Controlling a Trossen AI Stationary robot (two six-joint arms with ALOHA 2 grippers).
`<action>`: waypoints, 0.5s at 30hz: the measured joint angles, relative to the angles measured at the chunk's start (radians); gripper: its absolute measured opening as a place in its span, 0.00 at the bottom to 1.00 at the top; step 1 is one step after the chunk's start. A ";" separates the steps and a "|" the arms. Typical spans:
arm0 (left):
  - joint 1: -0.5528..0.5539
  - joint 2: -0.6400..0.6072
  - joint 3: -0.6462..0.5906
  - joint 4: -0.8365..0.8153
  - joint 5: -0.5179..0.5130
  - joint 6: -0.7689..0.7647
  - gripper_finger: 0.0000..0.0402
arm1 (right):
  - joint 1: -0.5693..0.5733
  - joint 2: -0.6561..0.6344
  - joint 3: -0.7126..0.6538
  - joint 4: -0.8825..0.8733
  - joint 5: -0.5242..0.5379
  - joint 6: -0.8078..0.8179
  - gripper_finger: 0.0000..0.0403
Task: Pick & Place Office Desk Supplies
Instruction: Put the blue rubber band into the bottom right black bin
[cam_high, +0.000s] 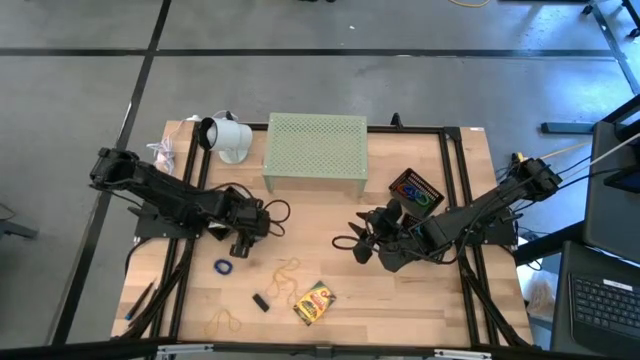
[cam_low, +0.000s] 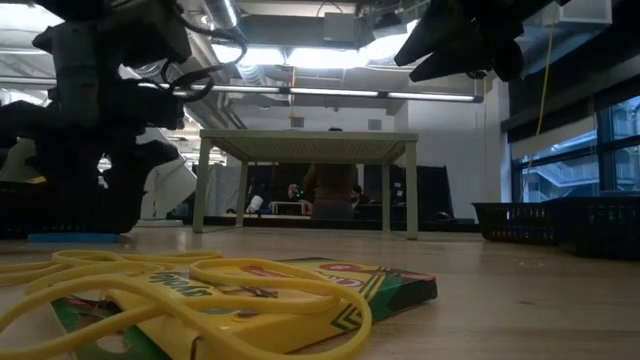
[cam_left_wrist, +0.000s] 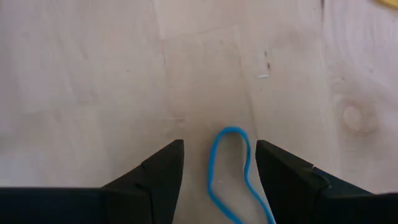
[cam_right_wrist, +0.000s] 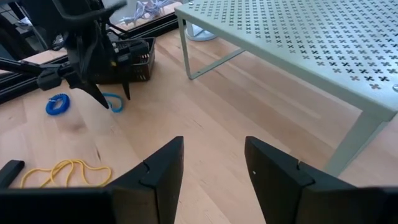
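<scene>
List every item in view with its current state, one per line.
Left gripper: open, straddling the blue band.
Blue band: flat on the table, not gripped.
Right gripper: open, empty, above bare table.
Blue ring: loose on the table.
Yellow bands: loose, tangled.
Crayon box: lying flat.
Green stand: upright.

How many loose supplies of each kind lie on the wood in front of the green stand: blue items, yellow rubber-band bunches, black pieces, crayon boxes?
blue coil ring: 1
blue rubber band: 1
yellow rubber-band bunches: 2
black piece: 1
crayon box: 1
Total: 6
</scene>
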 joint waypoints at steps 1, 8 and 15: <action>0.000 0.013 0.000 0.002 0.002 0.000 0.49 | 0.000 0.000 0.000 0.000 0.000 -0.002 0.43; 0.007 0.085 0.005 0.006 0.005 0.002 0.48 | 0.000 0.000 0.000 0.001 0.000 -0.008 0.43; 0.008 0.093 0.003 0.008 0.012 0.001 0.31 | 0.000 0.000 0.000 0.002 0.000 -0.008 0.43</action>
